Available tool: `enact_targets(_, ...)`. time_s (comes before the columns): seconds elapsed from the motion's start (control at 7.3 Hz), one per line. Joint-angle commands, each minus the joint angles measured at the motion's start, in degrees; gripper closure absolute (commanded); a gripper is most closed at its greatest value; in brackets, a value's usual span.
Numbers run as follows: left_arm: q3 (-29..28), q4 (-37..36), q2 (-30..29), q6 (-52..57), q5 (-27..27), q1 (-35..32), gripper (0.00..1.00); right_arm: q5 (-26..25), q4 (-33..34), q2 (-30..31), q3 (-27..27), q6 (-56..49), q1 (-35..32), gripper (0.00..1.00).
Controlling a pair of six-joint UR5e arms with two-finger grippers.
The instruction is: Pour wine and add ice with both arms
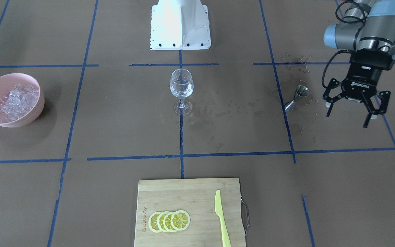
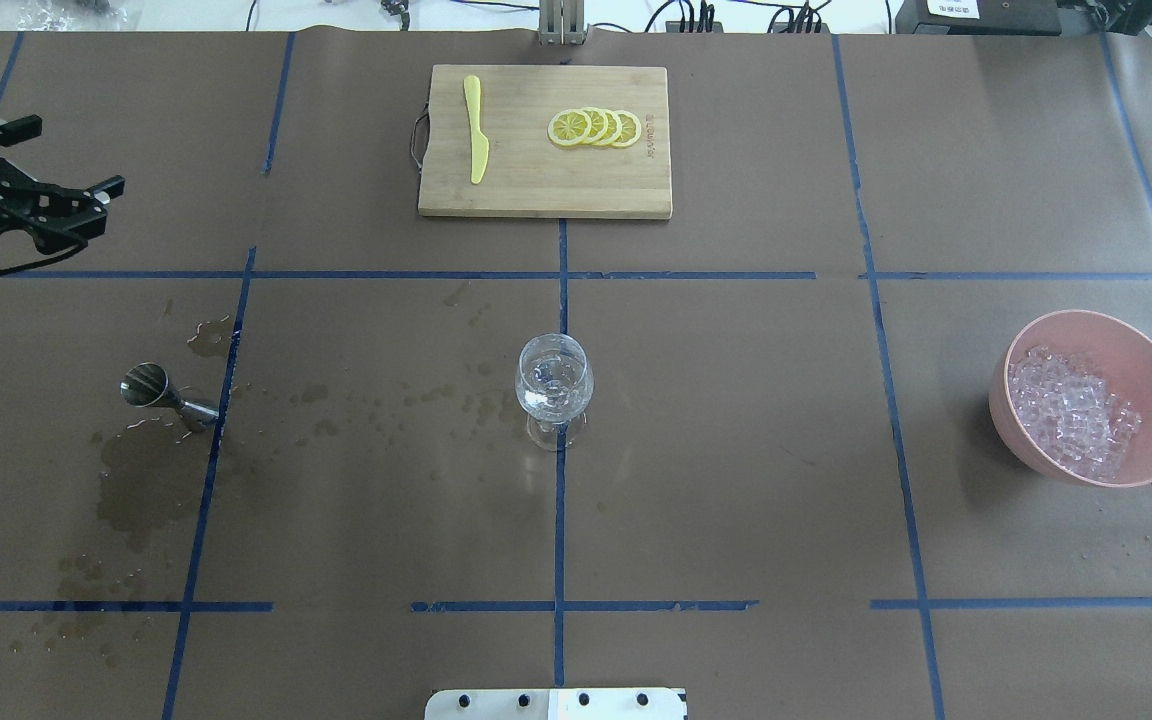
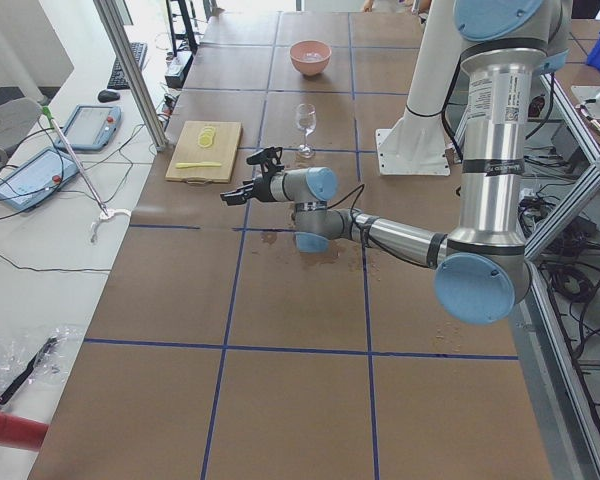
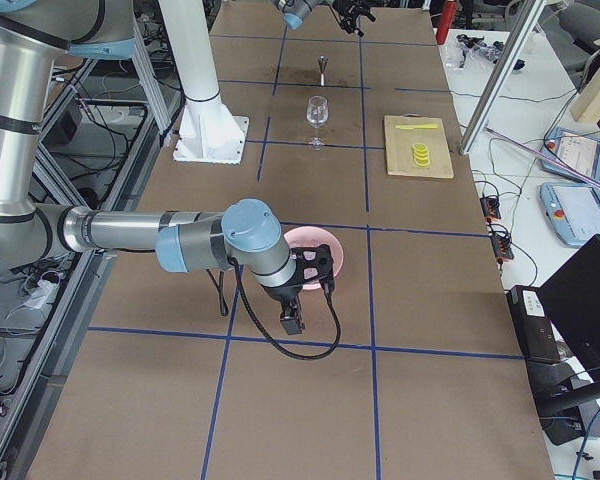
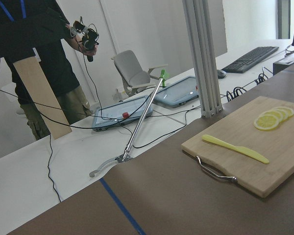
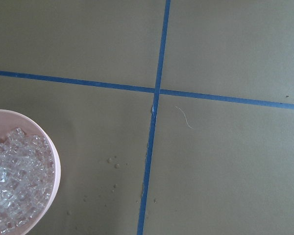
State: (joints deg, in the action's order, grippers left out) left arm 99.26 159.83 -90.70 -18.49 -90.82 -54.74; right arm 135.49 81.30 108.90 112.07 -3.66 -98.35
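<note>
The ice point(image 1: 15, 99) is a heap of small clear cubes in a pink bowl point(image 1: 34, 113) at the table's end; it also shows in the overhead view point(image 2: 1071, 412) and the right wrist view point(image 6: 12, 188). A clear stemmed wine glass point(image 1: 181, 85) stands upright at the table's middle. My left gripper point(image 1: 347, 120) is open and empty, in the air beside a steel jigger point(image 1: 297, 97) that stands upright. My right gripper point(image 4: 305, 290) hangs at the bowl's near side; it is open.
A bamboo cutting board point(image 1: 170, 195) with lemon slices point(image 1: 169, 221) and a yellow plastic knife point(image 1: 220, 216) lies at the far edge. Wet stains point(image 2: 151, 480) spread around the jigger. The white robot base point(image 1: 180, 24) stands behind the glass.
</note>
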Motion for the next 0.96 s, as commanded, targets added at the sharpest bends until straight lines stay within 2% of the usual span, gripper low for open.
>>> enact_targets(0.0,0.7,-15.9,-2.4,4.8,-13.5,-13.7,0.0,0.0,0.0,0.1,0.0,0.0,-0.2,0.0)
enact_targets(0.27,-0.3,-17.1,-0.5,5.1,-19.6,-20.7,0.0,0.0,0.0,0.3,0.0,-0.1,0.0,0.0)
enact_targets(0.55,-4.5,-17.4,6.4,8.5,-19.7,-23.6,0.0,0.2,-0.1,0.9,0.1,-0.5,-0.2,0.0)
enact_targets(0.68,-5.8,-21.5,7.5,9.3,-20.1,-25.1,0.0,0.2,-0.1,1.2,0.2,-0.6,-0.2,0.0)
enact_targets(0.82,-5.4,-34.0,7.1,14.2,-23.0,-29.0,0.0,0.3,-1.3,1.7,0.2,-0.5,-0.2,0.0)
